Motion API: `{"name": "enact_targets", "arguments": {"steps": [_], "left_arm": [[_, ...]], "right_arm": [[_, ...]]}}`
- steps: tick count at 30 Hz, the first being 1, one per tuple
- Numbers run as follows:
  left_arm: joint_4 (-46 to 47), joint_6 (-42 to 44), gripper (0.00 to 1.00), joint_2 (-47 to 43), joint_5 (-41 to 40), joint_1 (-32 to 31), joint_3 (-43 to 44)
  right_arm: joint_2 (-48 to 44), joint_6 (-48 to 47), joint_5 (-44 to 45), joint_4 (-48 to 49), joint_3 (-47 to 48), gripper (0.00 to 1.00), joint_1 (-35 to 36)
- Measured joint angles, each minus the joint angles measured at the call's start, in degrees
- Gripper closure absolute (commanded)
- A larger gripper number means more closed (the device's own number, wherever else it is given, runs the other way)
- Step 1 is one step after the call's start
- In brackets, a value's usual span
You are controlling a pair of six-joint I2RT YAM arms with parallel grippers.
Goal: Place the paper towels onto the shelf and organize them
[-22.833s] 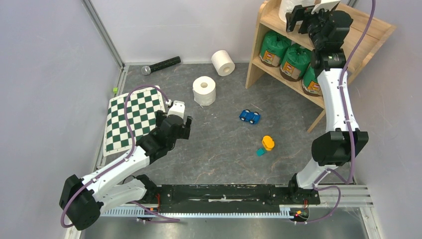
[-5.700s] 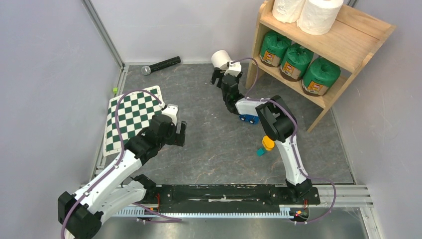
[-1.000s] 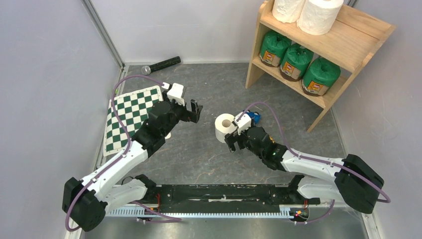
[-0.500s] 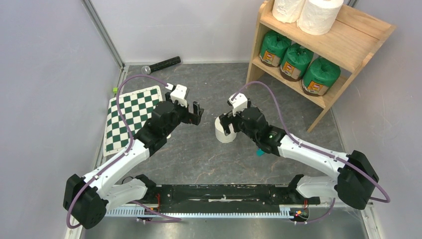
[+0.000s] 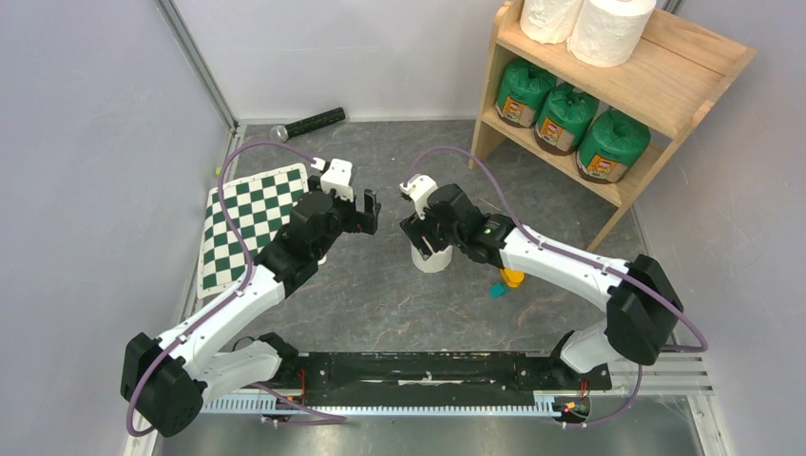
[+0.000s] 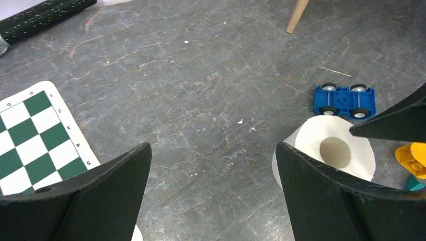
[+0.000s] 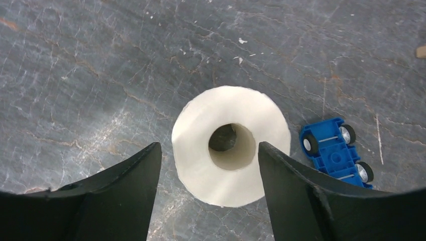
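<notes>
One bare white paper towel roll point(image 5: 432, 258) stands upright on the grey floor, core up. My right gripper point(image 5: 419, 229) hangs open just above it. In the right wrist view the roll point(image 7: 201, 150) lies between the spread fingers point(image 7: 125, 196), which do not grip it. My left gripper point(image 5: 367, 211) is open and empty to the roll's left; its wrist view shows the roll point(image 6: 306, 145) at the right. The wooden shelf point(image 5: 665, 81) stands at the back right, with two white rolls point(image 5: 608, 28) on top and three green wrapped rolls point(image 5: 563, 119) on the lower tier.
A blue toy car point(image 7: 336, 150) lies just beside the roll, also in the left wrist view point(image 6: 345, 100). An orange toy point(image 5: 512, 277) and a teal piece point(image 5: 497, 290) lie to the right. The checkerboard mat point(image 5: 249, 223) and black microphone point(image 5: 309, 122) are at the left.
My right gripper was off to the roll's side a second ago; now the gripper is open over it. My left gripper has barely moved.
</notes>
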Motion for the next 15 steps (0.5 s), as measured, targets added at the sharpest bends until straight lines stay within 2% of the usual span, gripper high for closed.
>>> {"name": "enact_targets", "arguments": {"steps": [8, 15], "left_arm": [[-0.4, 0.0, 0.01, 0.0, -1.7, 0.0, 0.1], [-0.8, 0.0, 0.01, 0.0, -2.7, 0.0, 0.2]], "right_arm": [[7.5, -3.6, -4.9, -7.2, 8.0, 0.35, 0.0], [10.9, -4.6, -5.9, -11.6, 10.2, 0.39, 0.0]]}}
